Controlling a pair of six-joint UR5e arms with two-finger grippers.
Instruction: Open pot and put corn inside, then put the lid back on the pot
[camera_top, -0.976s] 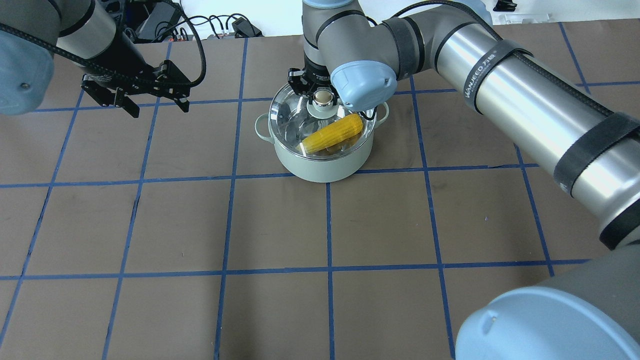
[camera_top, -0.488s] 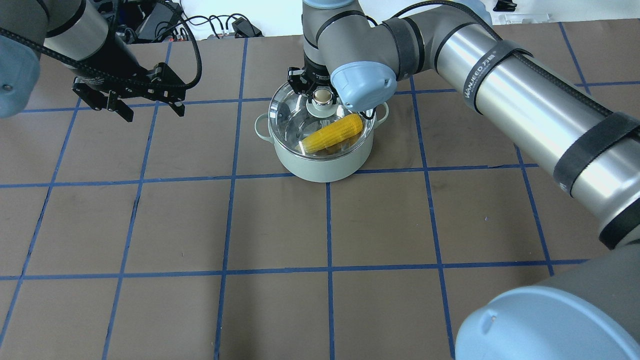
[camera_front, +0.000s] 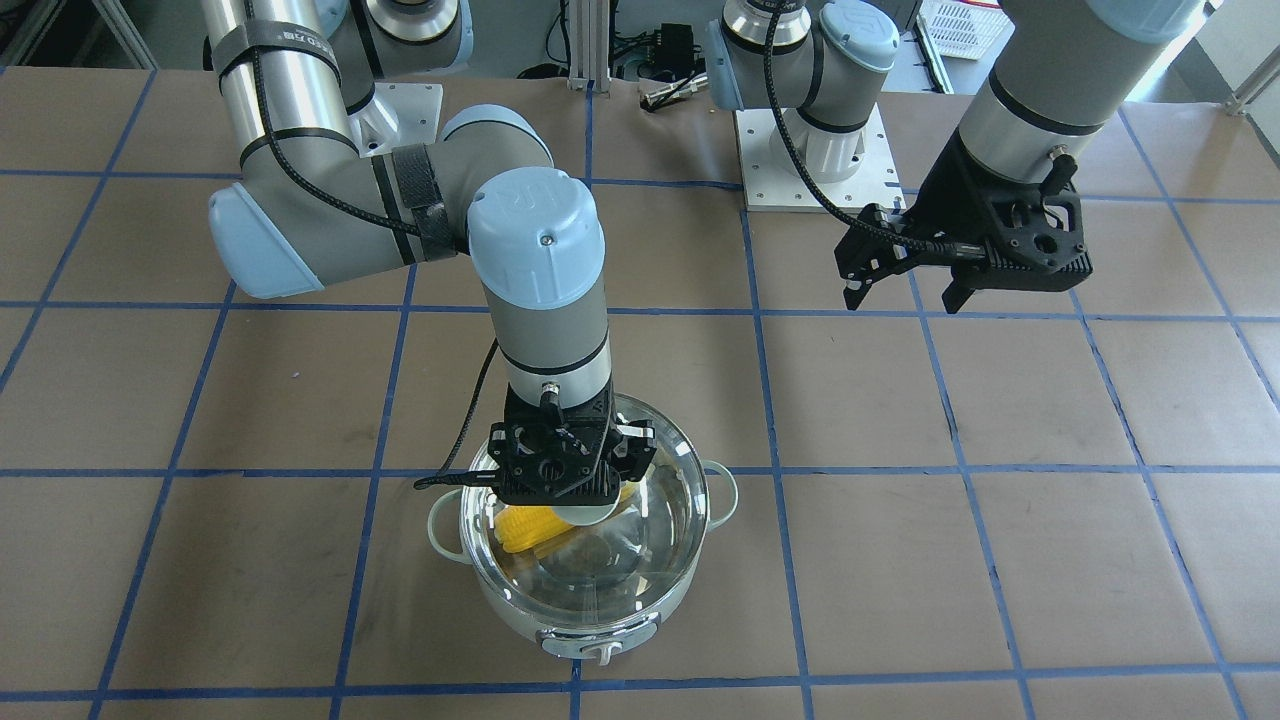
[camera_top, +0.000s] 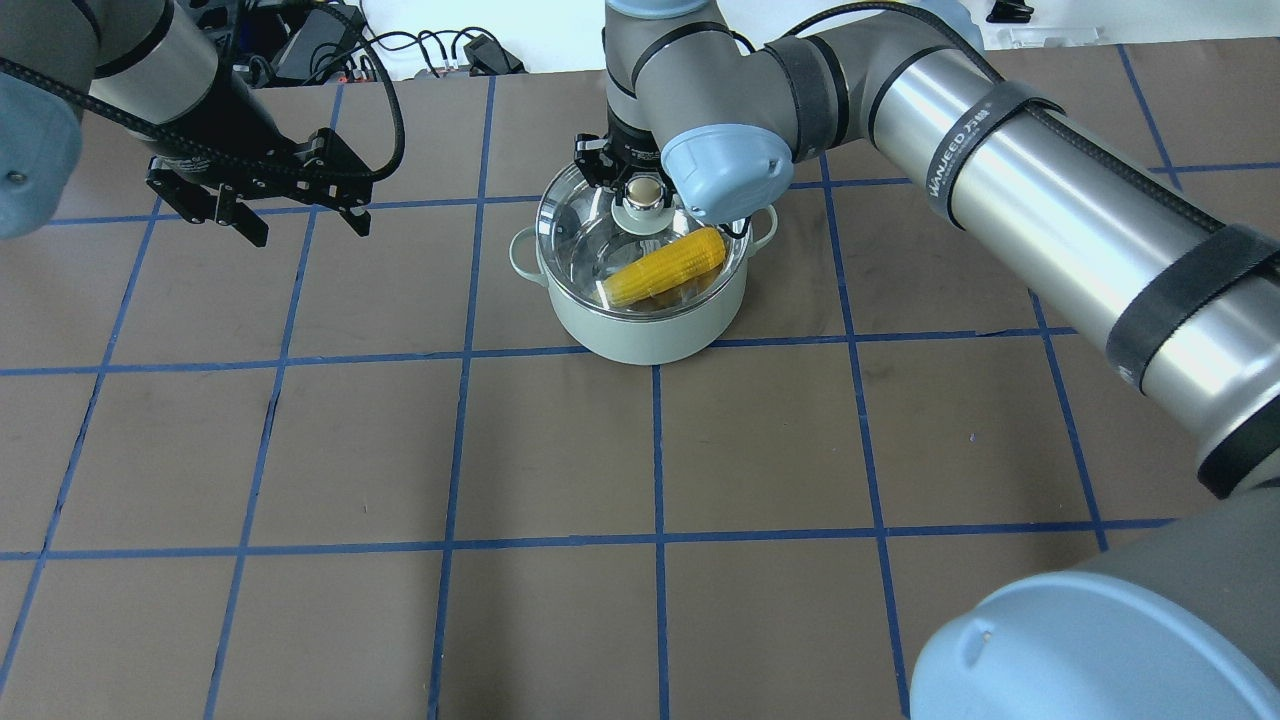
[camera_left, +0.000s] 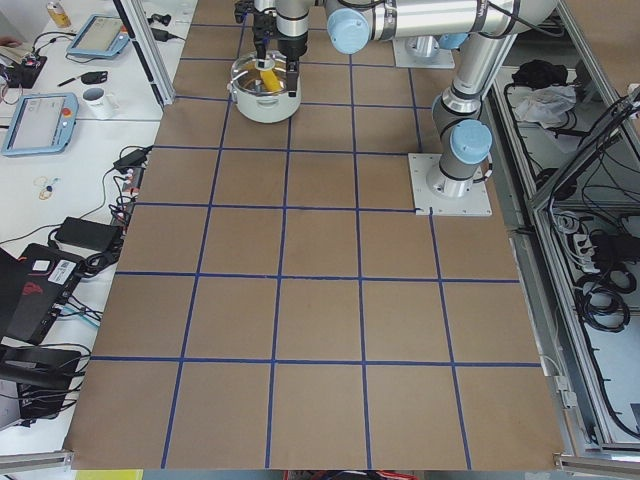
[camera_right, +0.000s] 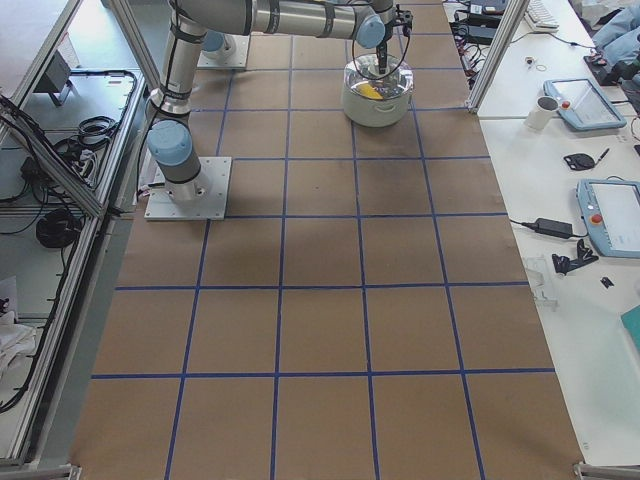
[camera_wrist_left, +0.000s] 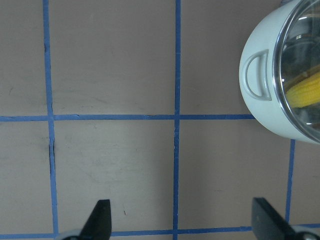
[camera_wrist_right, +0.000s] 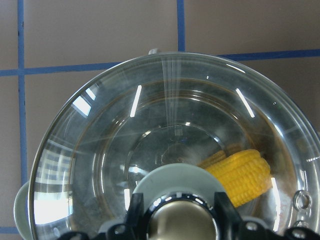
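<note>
The mint-green pot (camera_top: 650, 335) stands on the table with the yellow corn (camera_top: 665, 267) lying inside it. The clear glass lid (camera_top: 590, 225) sits on the pot's rim. My right gripper (camera_top: 645, 190) is straight above the lid, shut on its beige knob (camera_wrist_right: 182, 222), with a finger on each side. The corn shows through the glass in the right wrist view (camera_wrist_right: 240, 175). My left gripper (camera_top: 308, 232) is open and empty, above the table well to the left of the pot. The left wrist view shows the pot's side handle (camera_wrist_left: 257, 75).
Brown table cover with a grid of blue tape lines (camera_top: 460, 350). Cables and power gear (camera_top: 440, 50) lie past the table's far edge. The robot bases (camera_front: 815, 150) stand on the table's robot side.
My left gripper has moved a little further left, away from the pot, staying open. The right gripper, lid and corn have not visibly moved.
</note>
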